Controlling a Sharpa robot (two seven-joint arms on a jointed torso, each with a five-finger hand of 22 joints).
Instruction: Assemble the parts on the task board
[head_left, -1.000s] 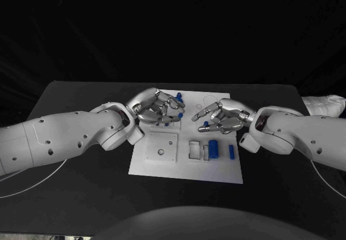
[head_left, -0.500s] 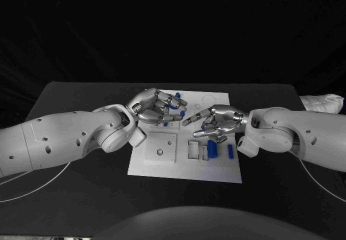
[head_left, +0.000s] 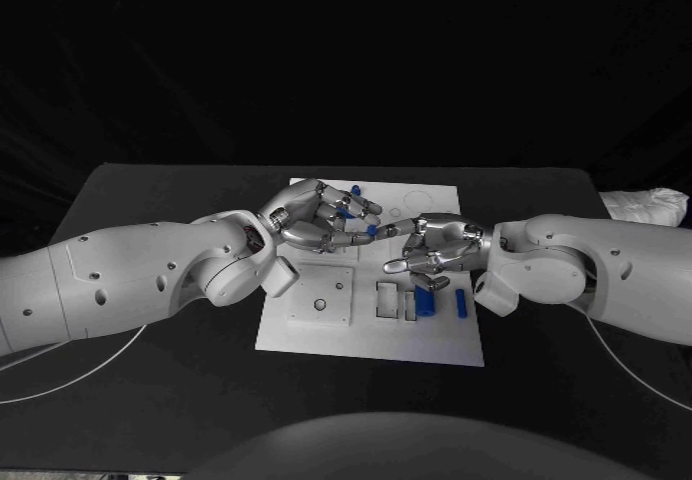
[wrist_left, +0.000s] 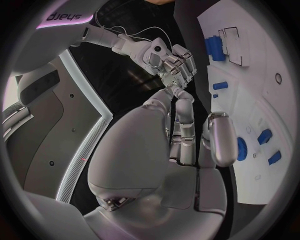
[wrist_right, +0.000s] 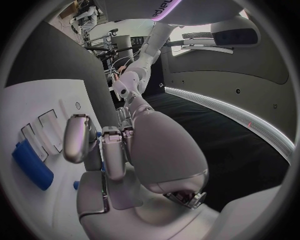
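White task board (head_left: 368, 340) is lying in the middle of the black bench (head_left: 159, 200), and I am keeping both hands over its far half. My left hand (head_left: 317, 222) is hovering above the board's upper left area with its fingers curled in toward the palm; a small blue part (head_left: 372, 230) is showing right at its fingertips, but I cannot tell whether it is being pinched or is just lying on the board beneath. Another little blue part (head_left: 356, 189) is sitting near the far edge, just beyond that hand. My right hand (head_left: 437, 250) is hanging just beside the left, index finger stretched out toward the left fingertips over the board's middle, and I cannot tell if it is holding anything. Below it a larger blue cylinder (head_left: 426, 300) is lying beside a narrow rectangular slot (head_left: 389, 299), with a slim blue peg (head_left: 462, 304) just to its right. A raised square plate (head_left: 323, 293) is occupying the board's left side.
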